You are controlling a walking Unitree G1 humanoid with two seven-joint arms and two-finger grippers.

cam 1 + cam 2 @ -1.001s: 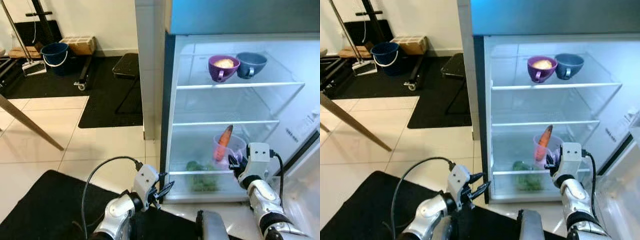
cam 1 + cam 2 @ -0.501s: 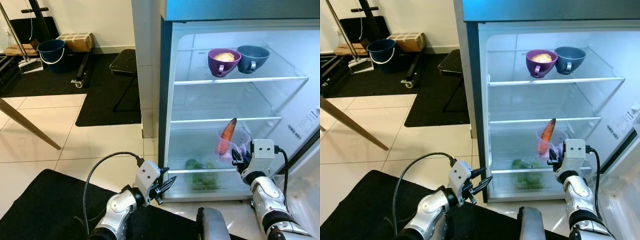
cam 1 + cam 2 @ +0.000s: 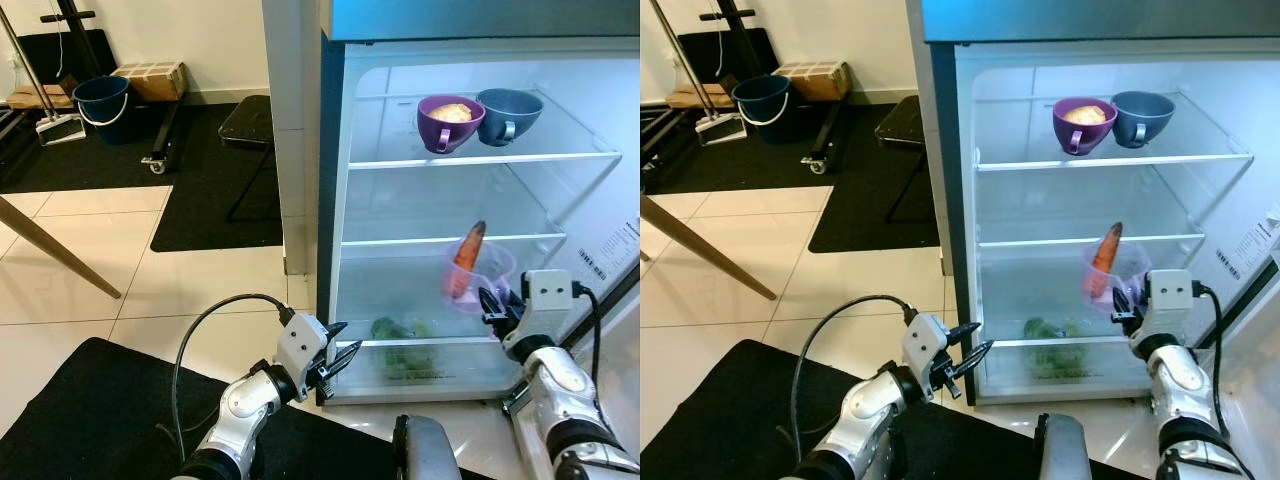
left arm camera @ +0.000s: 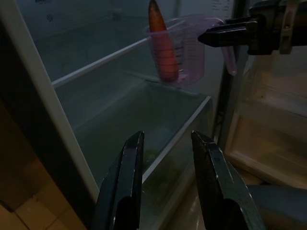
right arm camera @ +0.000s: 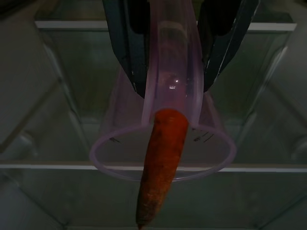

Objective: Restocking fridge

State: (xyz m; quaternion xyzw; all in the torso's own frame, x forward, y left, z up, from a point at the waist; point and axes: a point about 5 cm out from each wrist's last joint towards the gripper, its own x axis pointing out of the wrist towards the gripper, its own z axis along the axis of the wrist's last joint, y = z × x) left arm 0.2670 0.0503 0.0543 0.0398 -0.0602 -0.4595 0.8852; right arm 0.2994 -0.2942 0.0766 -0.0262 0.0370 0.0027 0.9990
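Observation:
A clear pink measuring cup [image 3: 482,272] with an orange carrot [image 3: 467,256] standing in it hangs in front of the open fridge [image 3: 300,150], level with the middle glass shelf [image 3: 400,241]. My right gripper [image 3: 492,303] is shut on the cup's handle; in the right wrist view the handle [image 5: 170,72] runs between the two black fingers [image 5: 125,52]. My left gripper [image 3: 335,355] is open and holds nothing, low at the fridge's front left corner. Its wrist view looks along its fingers [image 4: 125,182] at the cup [image 4: 180,52].
A purple cup [image 3: 448,120] with something pale inside and a blue cup [image 3: 508,108] stand on the top shelf. Green vegetables [image 3: 400,335] lie in the bottom compartment. The fridge door [image 3: 615,250] stands open on the right. A bucket [image 3: 102,103] and a box [image 3: 150,80] sit far left.
My right gripper has lifted the cup with the carrot up and to the right, from below the middle shelf to level with it. My left gripper has edged toward the fridge.

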